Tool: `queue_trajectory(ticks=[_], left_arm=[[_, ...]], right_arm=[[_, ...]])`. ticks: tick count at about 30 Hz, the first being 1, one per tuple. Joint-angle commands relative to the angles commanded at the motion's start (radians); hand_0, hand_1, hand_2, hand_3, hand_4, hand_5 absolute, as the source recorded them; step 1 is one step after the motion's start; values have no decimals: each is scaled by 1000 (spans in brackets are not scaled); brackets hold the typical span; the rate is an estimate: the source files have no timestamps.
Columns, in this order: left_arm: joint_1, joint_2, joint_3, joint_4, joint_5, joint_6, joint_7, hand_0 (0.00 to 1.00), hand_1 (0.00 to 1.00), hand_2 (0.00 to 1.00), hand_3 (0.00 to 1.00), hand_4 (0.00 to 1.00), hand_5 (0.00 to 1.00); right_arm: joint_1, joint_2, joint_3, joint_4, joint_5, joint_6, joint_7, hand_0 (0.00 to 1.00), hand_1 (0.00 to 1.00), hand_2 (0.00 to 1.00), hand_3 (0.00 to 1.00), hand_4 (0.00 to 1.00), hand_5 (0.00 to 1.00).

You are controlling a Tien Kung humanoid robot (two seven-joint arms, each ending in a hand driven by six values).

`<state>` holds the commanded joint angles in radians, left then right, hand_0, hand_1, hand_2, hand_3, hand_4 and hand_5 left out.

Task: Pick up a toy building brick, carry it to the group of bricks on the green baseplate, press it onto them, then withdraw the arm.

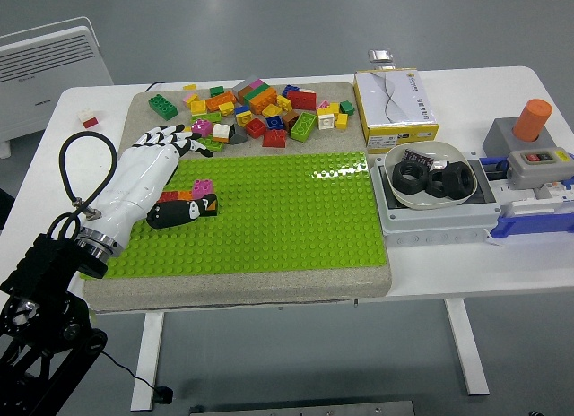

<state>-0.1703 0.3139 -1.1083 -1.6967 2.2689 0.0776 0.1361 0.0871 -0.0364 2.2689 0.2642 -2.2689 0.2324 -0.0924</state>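
White robot hand [154, 169]: I see my left one spread, empty, over the baseplate's left edge.
Group of bricks [190, 203]: beside its thumb, on the green baseplate [287, 219].
Loose bricks [256, 111]: along the mat's far edge.

Single head view, high on robot's side, facing forward-down over table [466, 281]

Glossy studded plastic green baseplate [296, 219], glossy white-shelled left hand [148, 178], smooth white table [466, 264].
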Motion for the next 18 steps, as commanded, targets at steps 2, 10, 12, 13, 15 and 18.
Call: queue_trajectory(ticks=[2,10,12,13,15,18], left_arm=[[-11,26,17,26,0,10,-11,984,921,843,711,904,579],[-11,44,-7,91,0,45,-55,989,925,846,702,927,920],[-11,22,-38,113,0,55,-72,992,926,842,702,915,998],[-15,10,-54,128,0,61,-82,992,926,842,702,915,998],[-26,-8,-78,158,0,73,-101,992,926,842,702,915,998],[-60,-25,-101,216,0,98,-134,991,923,827,666,902,998]], right_arm=[[-3,4,0,-2,0,3,4,671,647,757,730,685,965],[-21,21,0,-55,0,-21,60,673,649,758,740,676,998],[-25,20,0,-63,0,-21,65,678,657,755,745,692,998],[-25,19,0,-66,0,-21,67,678,657,755,745,692,998],[-25,16,0,-69,0,-22,67,678,657,755,745,692,998],[-22,9,0,-70,0,-18,64,679,657,751,742,702,998]])
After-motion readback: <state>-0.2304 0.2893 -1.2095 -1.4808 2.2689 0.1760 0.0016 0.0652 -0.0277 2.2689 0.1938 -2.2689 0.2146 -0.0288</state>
